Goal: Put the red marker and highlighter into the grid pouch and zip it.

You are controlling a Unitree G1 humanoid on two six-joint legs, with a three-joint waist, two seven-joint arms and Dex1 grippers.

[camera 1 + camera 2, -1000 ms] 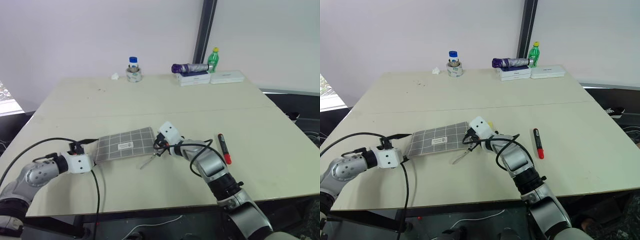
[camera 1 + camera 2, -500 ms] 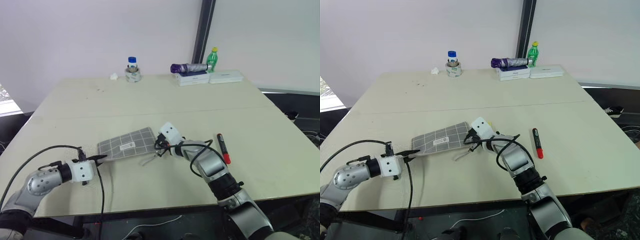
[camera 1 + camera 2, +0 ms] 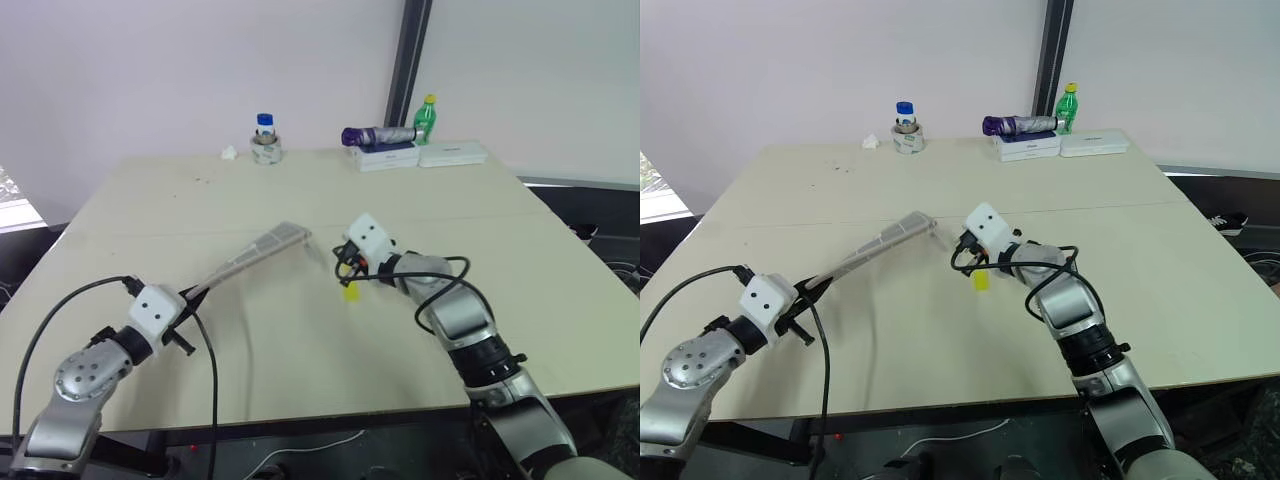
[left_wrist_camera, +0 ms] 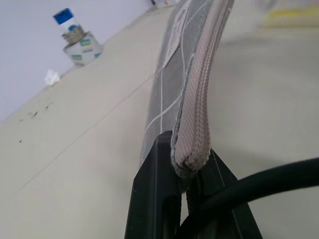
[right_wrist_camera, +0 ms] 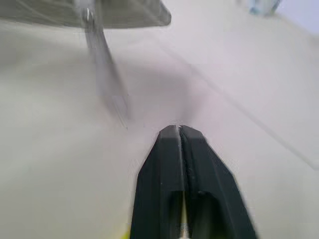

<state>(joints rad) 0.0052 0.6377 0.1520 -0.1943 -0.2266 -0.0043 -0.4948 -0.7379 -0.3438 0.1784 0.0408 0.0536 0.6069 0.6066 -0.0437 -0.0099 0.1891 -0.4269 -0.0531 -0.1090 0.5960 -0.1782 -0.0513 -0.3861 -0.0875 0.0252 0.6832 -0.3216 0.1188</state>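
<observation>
The grid pouch [image 3: 250,259] is sticking out edge-on above the table [image 3: 300,340], your left gripper [image 4: 182,164] clamping its seam end. It's looking soft and light, so grip seams. Your right gripper [image 5: 179,133] is showing pinched fingertips, empty.

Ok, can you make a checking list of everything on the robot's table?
Surface: beige table, a few dark specks.
Job's things: grid pouch held up edge-on by one end; highlighter under the right claw, contact unclear.
Clutter: blue-capped bottle, green bottle, purple umbrella, white boxes, all along the far edge.
Grippers: left claw shut on the grid pouch; right claw shut.
Cables: black cables loop by both arms.
Surroundings: white wall, dark pillar.
</observation>
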